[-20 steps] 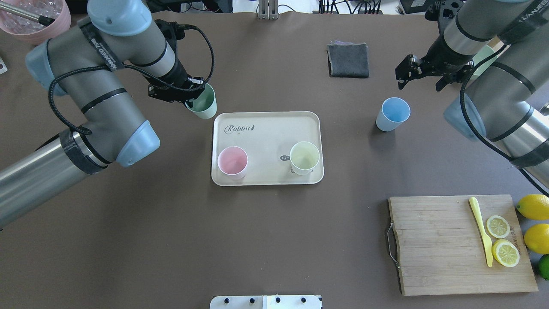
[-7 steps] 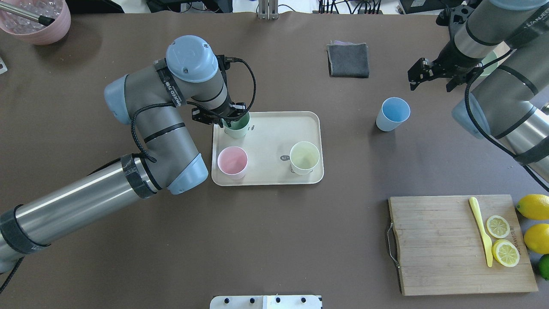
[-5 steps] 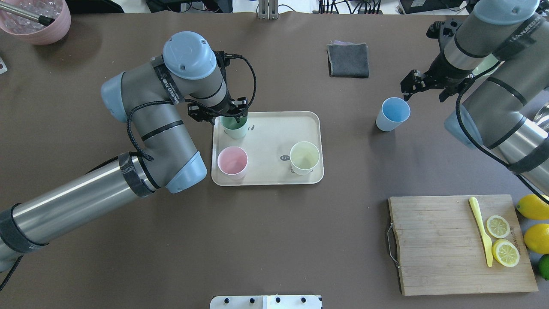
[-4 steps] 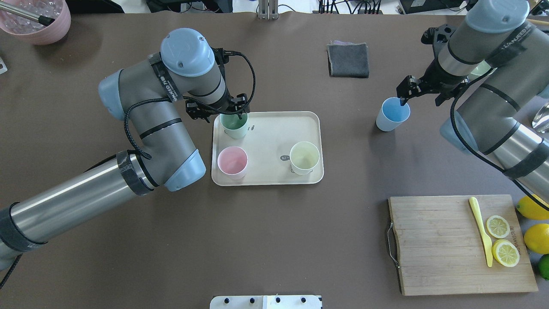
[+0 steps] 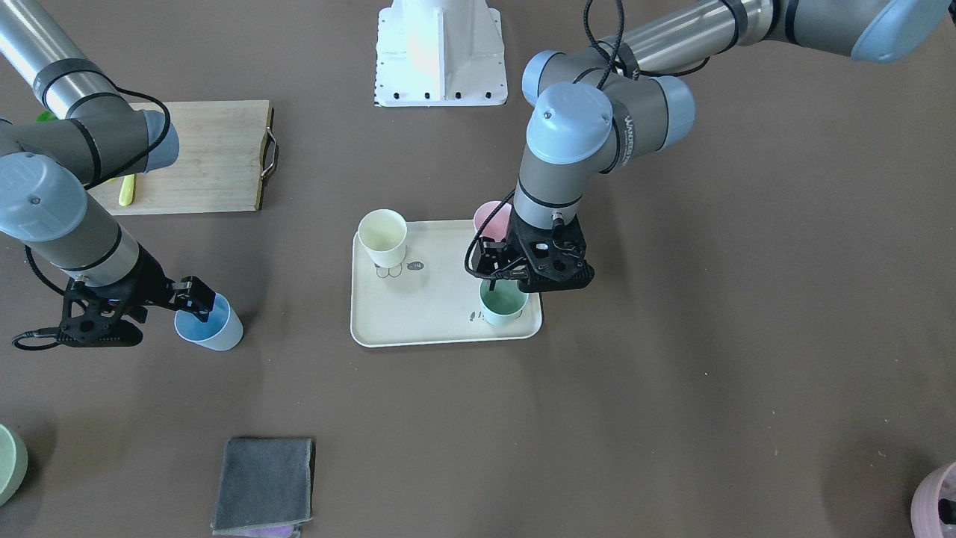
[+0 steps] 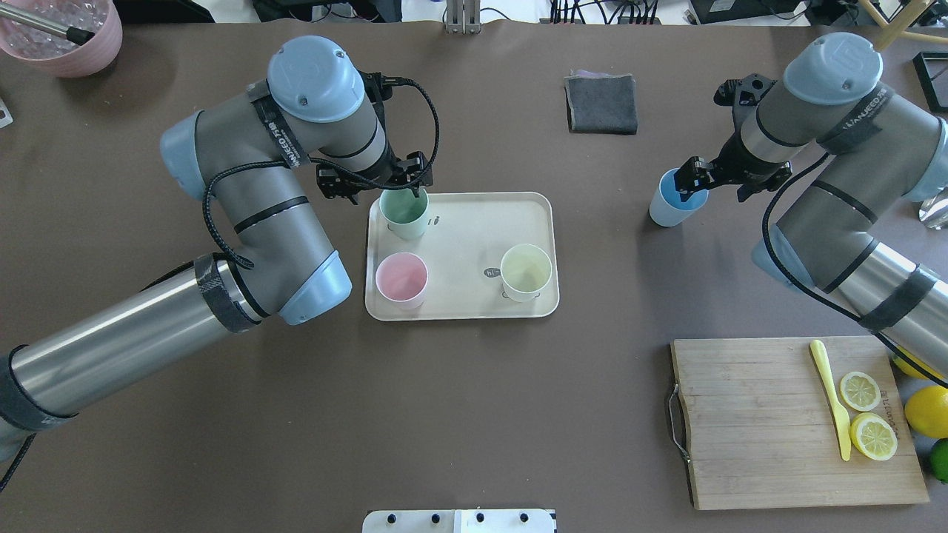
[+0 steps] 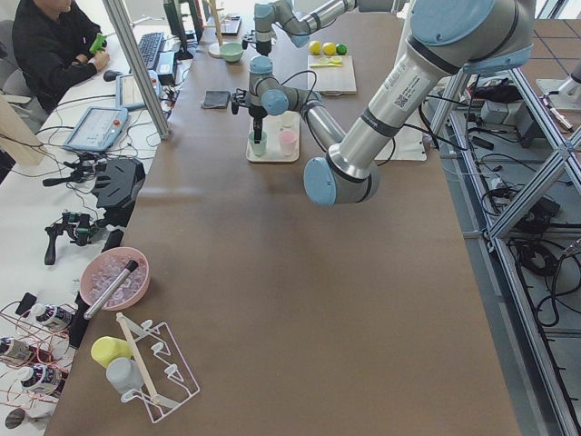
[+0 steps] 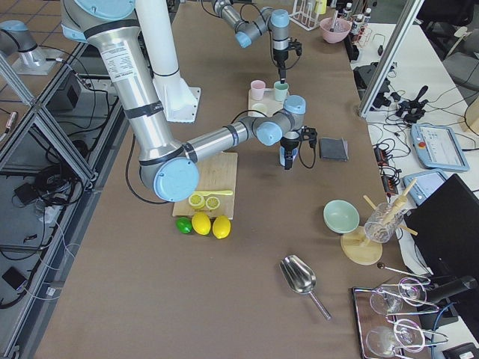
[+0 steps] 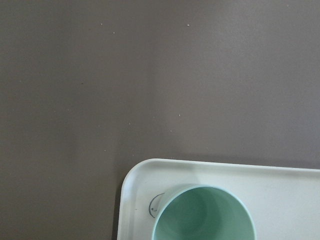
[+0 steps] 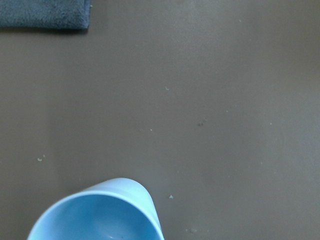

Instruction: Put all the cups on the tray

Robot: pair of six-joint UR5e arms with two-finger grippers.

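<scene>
The cream tray [image 6: 474, 229] holds the pink cup [image 6: 401, 280], the pale yellow cup [image 6: 526, 272] and the mint green cup [image 6: 404, 215], which stands upright in its far-left corner. My left gripper [image 6: 415, 194] hovers just over the green cup's rim, open, with one finger tip above the rim [image 5: 491, 285]. The left wrist view shows the green cup [image 9: 202, 215] on the tray corner. The light blue cup [image 6: 670, 207] stands on the table right of the tray. My right gripper [image 6: 700, 189] is open at its rim, one finger inside it.
A folded grey cloth [image 6: 601, 104] lies beyond the tray. A wooden cutting board [image 6: 748, 422] with a yellow knife and lemon slices sits at the near right, whole lemons [image 6: 926, 411] beside it. A mauve pot [image 6: 63, 37] stands far left, a pale green bowl [image 5: 7, 463] far right.
My left arm carried the green cup onto the tray, set it down and lifted slightly off it. My right gripper came down from beyond the blue cup to its rim.
</scene>
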